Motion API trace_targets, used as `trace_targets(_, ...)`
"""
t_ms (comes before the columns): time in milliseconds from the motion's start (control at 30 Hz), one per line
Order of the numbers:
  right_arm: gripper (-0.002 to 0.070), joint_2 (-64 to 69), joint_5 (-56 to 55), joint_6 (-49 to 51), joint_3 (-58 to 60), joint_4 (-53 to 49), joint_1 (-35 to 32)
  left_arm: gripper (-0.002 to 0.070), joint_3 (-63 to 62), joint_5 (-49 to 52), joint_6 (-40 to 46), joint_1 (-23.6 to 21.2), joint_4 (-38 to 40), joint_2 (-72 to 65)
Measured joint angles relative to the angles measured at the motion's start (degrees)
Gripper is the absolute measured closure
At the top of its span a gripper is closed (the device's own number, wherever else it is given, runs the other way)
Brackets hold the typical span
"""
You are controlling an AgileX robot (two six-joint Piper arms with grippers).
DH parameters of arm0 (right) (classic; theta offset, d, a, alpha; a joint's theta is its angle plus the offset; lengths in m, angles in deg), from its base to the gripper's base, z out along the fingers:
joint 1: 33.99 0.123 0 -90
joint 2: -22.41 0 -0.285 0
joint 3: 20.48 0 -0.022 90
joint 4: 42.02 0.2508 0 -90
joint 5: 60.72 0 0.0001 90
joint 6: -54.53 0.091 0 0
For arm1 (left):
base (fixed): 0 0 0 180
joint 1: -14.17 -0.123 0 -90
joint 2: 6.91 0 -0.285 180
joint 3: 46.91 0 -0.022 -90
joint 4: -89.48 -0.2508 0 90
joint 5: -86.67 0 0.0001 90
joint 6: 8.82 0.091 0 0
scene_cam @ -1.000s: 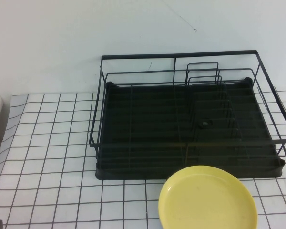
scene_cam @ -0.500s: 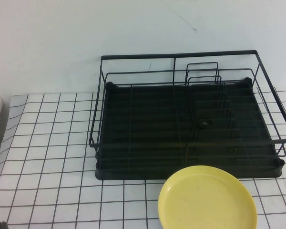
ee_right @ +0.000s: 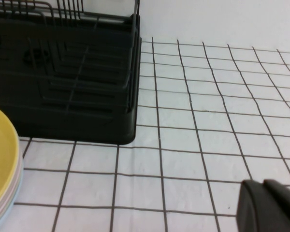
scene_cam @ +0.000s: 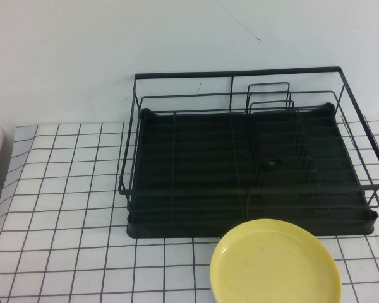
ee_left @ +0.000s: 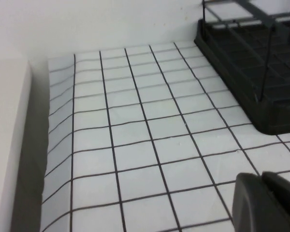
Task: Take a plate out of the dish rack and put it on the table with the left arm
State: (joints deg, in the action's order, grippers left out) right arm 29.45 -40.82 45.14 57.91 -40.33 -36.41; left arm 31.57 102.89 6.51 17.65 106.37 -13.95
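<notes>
The left gripper (ee_left: 268, 203) shows only as a dark tip in its wrist view, well off the dish rack (scene_cam: 252, 158)'s left side; it is shut. Over the last second it has slipped out of the high view's lower corner, a retreat. The right gripper (ee_right: 270, 205) sits beyond the rack's right end, shut too. The plate (scene_cam: 275, 263) lies flat on the table (scene_cam: 63, 189), touching the rack's front edge, not in the rack.
</notes>
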Motion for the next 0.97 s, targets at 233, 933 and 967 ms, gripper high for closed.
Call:
trace_targets(233, 0.0679, 0.00, 0.00, 0.00, 0.00, 0.00, 0.00, 0.0677, -0.20, 1.96, -6.08, 0.00, -6.95, 0.00)
trace_targets(933, 0.0679, 0.00, 0.00, 0.00, 0.00, 0.03, 0.00, 0.0678, -0.20, 2.09, -7.01, -1.62, -7.64, 0.00)
trace_targets(967, 0.0679, 0.00, 0.00, 0.00, 0.00, 0.03, 0.00, 0.0678, -0.20, 2.09, -7.01, -1.62, -7.64, 0.00)
